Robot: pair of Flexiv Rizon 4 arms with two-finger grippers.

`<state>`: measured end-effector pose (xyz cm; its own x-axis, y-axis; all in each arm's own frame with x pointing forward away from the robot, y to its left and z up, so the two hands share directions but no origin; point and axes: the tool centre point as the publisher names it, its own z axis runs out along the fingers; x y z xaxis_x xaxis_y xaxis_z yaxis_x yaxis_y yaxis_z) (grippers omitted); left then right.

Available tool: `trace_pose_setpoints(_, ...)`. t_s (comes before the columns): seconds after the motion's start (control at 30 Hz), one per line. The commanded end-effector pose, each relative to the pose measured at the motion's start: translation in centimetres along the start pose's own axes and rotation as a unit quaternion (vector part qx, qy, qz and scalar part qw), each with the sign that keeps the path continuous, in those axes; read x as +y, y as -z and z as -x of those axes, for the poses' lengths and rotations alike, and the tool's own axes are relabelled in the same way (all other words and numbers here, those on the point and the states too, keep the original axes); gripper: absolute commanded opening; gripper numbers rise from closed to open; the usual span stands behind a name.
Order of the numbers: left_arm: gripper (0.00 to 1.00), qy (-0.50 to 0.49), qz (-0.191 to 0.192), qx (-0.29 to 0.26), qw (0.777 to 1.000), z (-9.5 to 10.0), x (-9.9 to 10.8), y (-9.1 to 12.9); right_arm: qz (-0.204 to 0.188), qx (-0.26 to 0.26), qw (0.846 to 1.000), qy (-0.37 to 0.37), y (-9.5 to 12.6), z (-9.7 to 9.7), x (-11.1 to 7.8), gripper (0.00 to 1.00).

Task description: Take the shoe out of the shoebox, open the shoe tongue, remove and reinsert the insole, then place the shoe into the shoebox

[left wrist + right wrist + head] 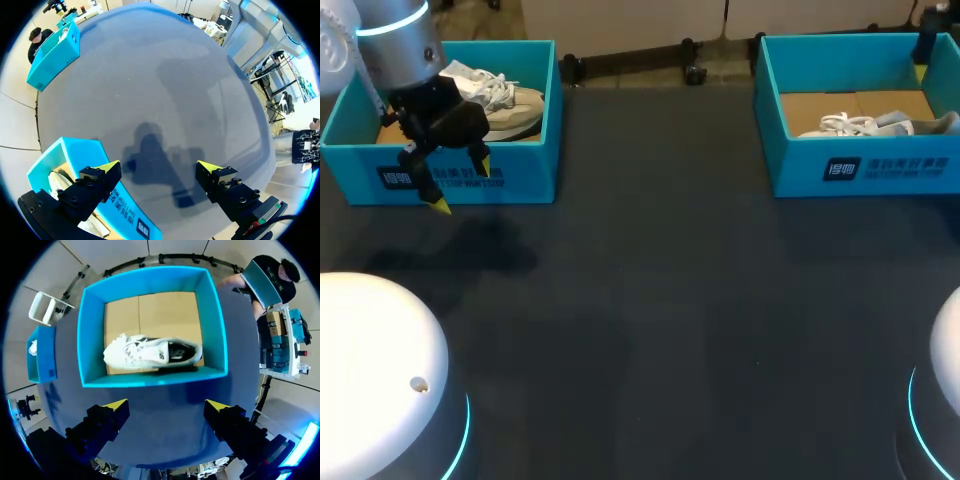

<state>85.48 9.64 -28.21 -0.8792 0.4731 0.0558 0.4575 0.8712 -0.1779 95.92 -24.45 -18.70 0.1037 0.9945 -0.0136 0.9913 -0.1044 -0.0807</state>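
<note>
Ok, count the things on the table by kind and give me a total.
Shoeboxes: 2, the left shoebox and the right shoebox
Shoes: 2, the left shoe and the right shoe
Total: 4

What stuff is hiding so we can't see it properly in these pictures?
The left shoe: in the head view the left arm covers one end; in the left wrist view a finger of the left gripper hides most of it.
The right shoe: in the right wrist view its opening is too dark to show the insole.
The right gripper: partly outside the head view.
The right shoebox: cut off by the head view's edge.
</note>
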Motion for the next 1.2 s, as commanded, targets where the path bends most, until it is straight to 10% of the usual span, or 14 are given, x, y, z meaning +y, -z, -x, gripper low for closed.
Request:
trace_pose_setpoints(0.03, 1.0, 0.0, 0.0, 0.0, 1.0, -0.1, 0.0, 0.0, 0.016, 0.006, 1.0, -0.006, -0.4, 0.0, -2.6, 1.0)
trace_pose_setpoints(0.7, 1.0, -0.012, 0.002, -0.008, 1.0, 0.5, 0.9, 0.6, 0.007, 0.019, 1.0, -0.015, -0.9, -0.8, -5.1, 1.0)
trace_pose_setpoints(1.2, 1.0, -0.3, 0.03, -0.005, 0.953, 5.9, 15.0, 6.5, 0.007, 0.019, 1.0, -0.015, -0.9, -0.8, -5.1, 1.0)
